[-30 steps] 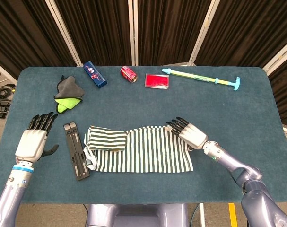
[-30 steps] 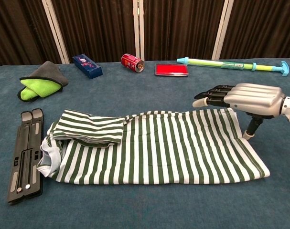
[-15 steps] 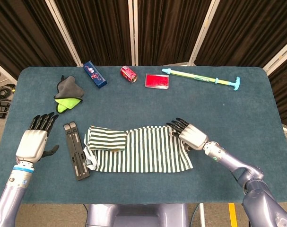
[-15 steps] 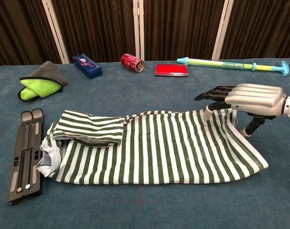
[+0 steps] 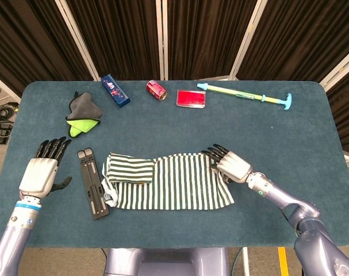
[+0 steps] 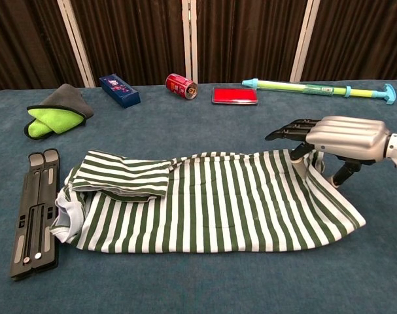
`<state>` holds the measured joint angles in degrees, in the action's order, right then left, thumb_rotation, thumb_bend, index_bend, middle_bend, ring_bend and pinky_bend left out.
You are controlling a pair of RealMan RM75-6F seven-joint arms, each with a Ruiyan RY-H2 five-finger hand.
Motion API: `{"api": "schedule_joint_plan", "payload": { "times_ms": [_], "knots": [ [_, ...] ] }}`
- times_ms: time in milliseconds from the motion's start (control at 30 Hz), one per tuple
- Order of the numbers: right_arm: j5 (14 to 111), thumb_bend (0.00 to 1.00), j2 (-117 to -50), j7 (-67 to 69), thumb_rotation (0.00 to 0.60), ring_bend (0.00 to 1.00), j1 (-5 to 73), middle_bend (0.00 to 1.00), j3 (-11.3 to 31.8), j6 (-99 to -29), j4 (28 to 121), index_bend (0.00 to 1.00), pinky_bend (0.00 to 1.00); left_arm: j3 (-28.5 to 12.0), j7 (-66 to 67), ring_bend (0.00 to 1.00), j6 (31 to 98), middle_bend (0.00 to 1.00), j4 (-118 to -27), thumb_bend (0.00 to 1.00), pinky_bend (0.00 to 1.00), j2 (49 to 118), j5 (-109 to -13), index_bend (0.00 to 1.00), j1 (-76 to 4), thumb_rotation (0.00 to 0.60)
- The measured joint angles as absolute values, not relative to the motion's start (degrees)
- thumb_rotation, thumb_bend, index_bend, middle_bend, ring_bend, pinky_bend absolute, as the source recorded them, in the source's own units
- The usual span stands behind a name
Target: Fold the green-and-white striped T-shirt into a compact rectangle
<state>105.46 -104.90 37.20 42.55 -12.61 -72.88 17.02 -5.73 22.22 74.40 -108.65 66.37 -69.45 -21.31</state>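
Head view: one striped T-shirt (image 5: 168, 181), two robot hands.

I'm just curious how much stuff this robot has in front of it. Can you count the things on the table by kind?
Clothing: 1, the striped T-shirt
Cloths: 1, the grey and green cloth
Stands: 1, the black folding stand
Boxes: 1, the blue box
Cans: 1, the red can
Flat cases: 1, the red case
Toys: 1, the long pump toy
Total: 7

Left hand (image 5: 38, 172) flat, fingers spread, holding nothing; right hand (image 6: 342, 139) palm-down, fingertips pinching the T-shirt (image 6: 211, 199) hem.
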Motion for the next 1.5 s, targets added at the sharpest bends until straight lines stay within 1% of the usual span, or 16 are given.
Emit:
{"api": "schedule_joint_plan", "payload": {
  "times_ms": [467, 1033, 1500],
  "knots": [
    [105.14, 0.38, -104.62, 36.87, 0.600, 0.00, 41.77, 0.05, -12.99, -73.33, 16.34, 0.71, 0.00, -5.82, 22.42, 0.00, 74.04, 0.00, -108.56, 0.29, 0.00, 66.44, -69.25, 0.00, -21.32, 0.600],
    [105.09, 0.38, -99.98, 35.55, 0.600, 0.00, 38.51, 0.05, -13.92, -75.85, 17.23, 0.71, 0.00, -5.35, 22.01, 0.00, 74.37, 0.00, -109.43, 0.29, 0.00, 66.08, -70.78, 0.00, -20.91, 0.600],
    [105.57, 0.38, -95.92, 33.48, 0.600, 0.00, 36.41, 0.05, -15.21, -75.25, 16.58, 0.72, 0.00, -5.27, 21.66, 0.00, 74.37, 0.00, -109.63, 0.29, 0.00, 65.86, -71.35, 0.00, -20.67, 0.600]
  ]
}}
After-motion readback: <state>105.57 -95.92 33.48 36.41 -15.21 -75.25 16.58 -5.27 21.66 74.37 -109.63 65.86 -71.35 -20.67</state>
